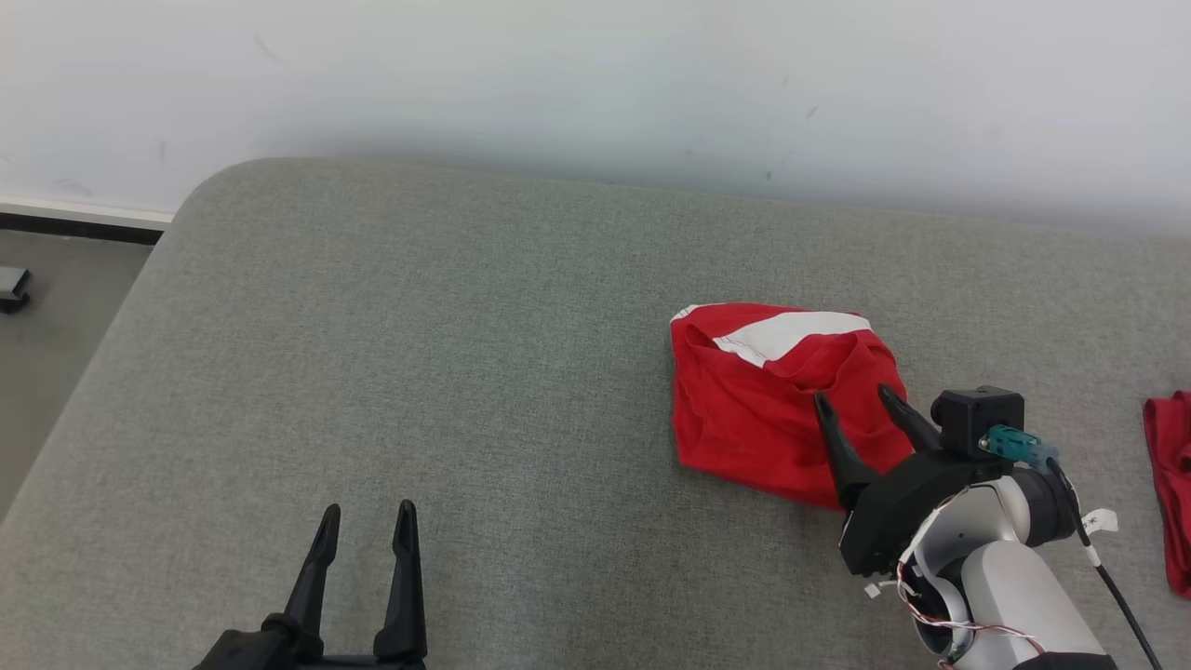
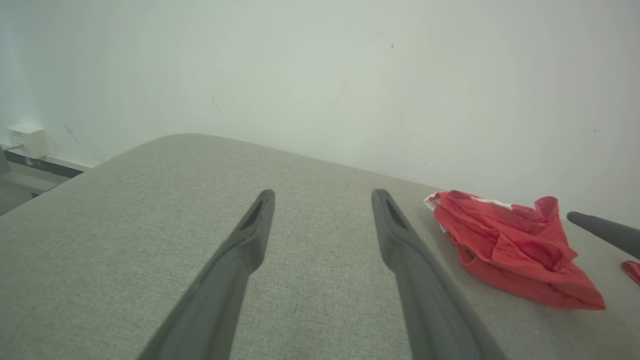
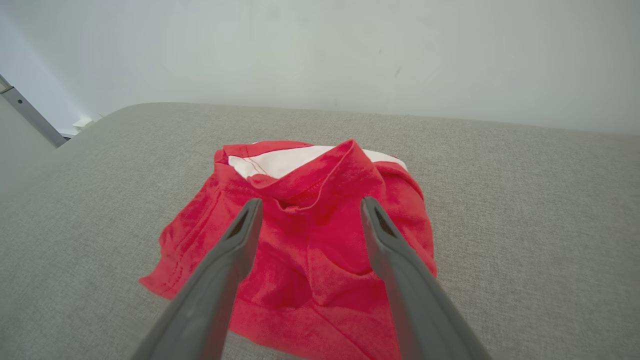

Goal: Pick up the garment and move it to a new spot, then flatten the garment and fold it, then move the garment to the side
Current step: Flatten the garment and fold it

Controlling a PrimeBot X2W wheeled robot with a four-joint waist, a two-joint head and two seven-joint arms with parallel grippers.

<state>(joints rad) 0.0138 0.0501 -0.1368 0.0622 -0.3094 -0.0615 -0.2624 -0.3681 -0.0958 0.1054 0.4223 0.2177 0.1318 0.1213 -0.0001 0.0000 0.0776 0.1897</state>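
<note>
A red garment with a white band lies crumpled on the grey cushion, right of centre. It shows again as a red heap in the left wrist view and fills the middle of the right wrist view. My right gripper is open, its fingers spread just over the garment's near right part, with nothing gripped between them. My left gripper stands open near the front edge, far to the left of the garment, over bare cushion.
The grey cushion runs back to a pale wall. Its left edge drops to a floor with a dark baseboard. Another red cloth lies at the far right edge. A dark fingertip of the right gripper reaches in beside the heap.
</note>
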